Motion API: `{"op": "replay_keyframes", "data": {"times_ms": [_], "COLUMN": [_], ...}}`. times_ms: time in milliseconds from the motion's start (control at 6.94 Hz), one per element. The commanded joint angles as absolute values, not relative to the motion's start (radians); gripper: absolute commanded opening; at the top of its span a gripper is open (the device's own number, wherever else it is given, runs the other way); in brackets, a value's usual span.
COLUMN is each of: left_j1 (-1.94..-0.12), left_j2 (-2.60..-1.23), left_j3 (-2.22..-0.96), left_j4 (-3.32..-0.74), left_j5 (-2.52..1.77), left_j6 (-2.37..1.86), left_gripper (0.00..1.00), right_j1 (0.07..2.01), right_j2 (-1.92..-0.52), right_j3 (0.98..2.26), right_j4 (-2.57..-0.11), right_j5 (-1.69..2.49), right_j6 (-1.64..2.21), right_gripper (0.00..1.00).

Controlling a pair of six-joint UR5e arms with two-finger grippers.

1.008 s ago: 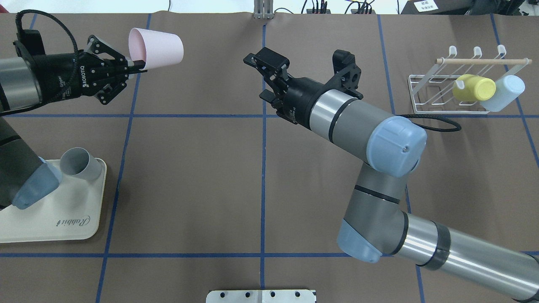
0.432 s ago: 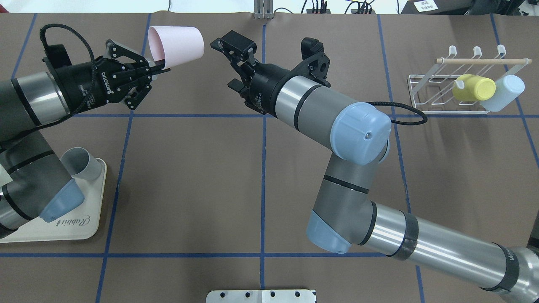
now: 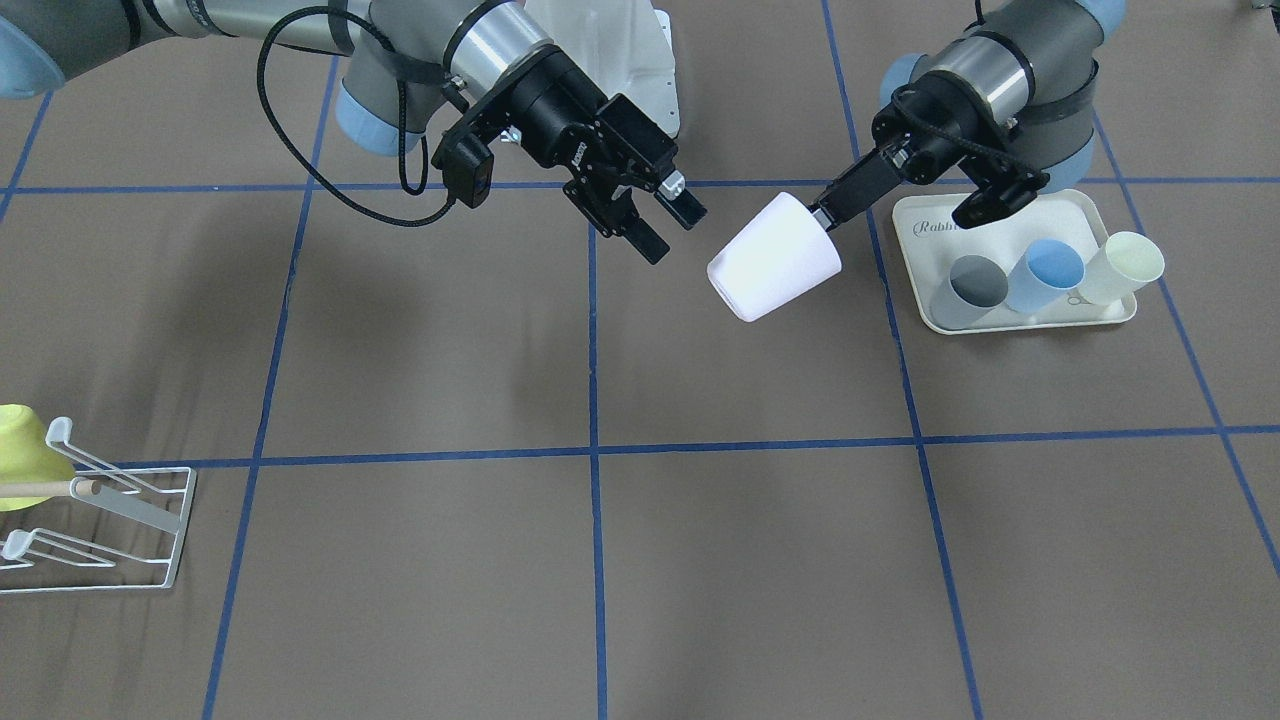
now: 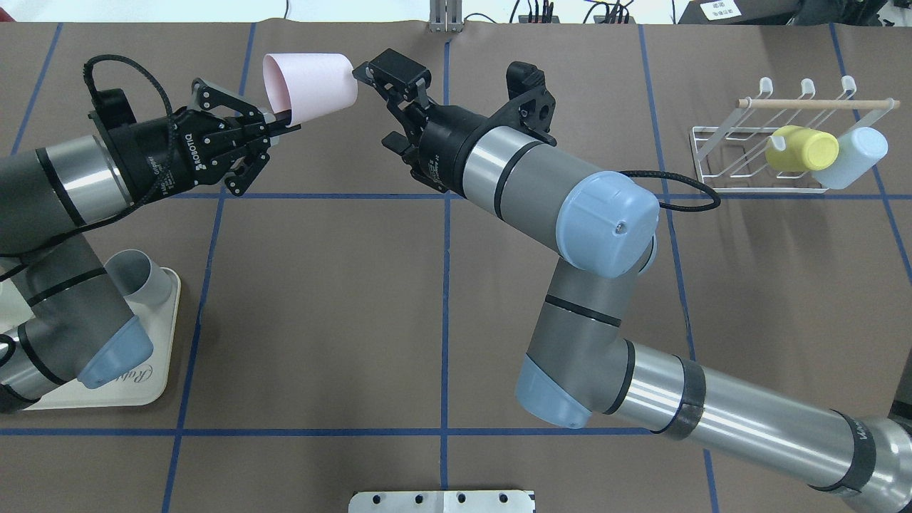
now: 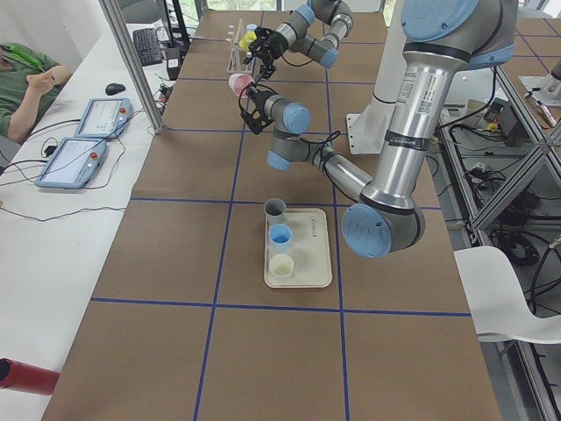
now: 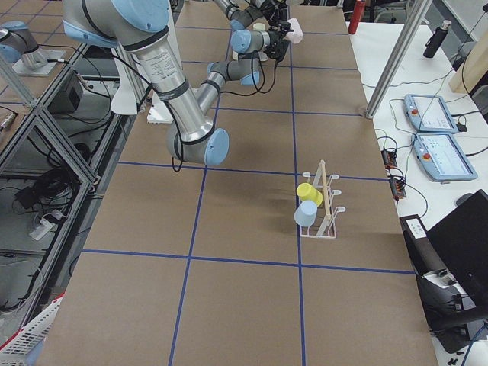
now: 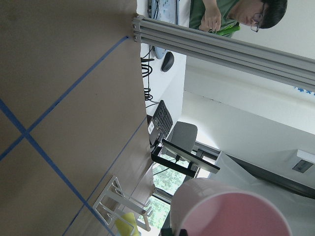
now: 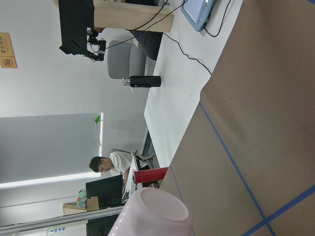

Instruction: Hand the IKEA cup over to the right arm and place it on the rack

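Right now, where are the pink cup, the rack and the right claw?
pink cup (image 4: 313, 82), overhead view, its side wall.
rack (image 4: 819, 103), overhead view, its wooden rod.
right claw (image 3: 676, 232), front-facing view, midway between its open fingertips.

Overhead camera: high over one long side of the table (image 4: 320, 320), looking forward and down; front camera: opposite side, steep, so sides swap. Two end cameras stand high and far, looking along it. All four share the pink cup (image 4: 311, 82), which both wrist cameras catch close, rolled sideways.

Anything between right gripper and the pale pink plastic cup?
Nothing: front-facing view shows only bare gap over brown table cover between open right gripper and pale pink plastic cup.
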State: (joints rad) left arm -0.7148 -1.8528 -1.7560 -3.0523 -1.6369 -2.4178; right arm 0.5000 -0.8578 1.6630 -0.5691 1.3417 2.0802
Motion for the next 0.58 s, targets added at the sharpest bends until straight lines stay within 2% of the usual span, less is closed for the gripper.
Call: {"op": "replay_keyframes", "data": {"times_ms": [0,432], "left_j1": [-0.654,-0.612], "left_j2": [-1.858,-1.873], "left_j3": [-1.756,-1.756], "left_j4": [-3.082,-3.083], "left_j5": [-1.562,-1.511], "left_j6": [-2.421,-2.421], "left_gripper": [0.00,0.00], "right_j1": [0.500,0.500], "right_j2": [-0.857,-0.856], "right_j3": [1.661,1.661], "right_j4": [-0.569,-0.569], "right_j5": [1.341,1.341], "right_j6": [2.085,2.086], "right_gripper": [0.99,0.99]}}
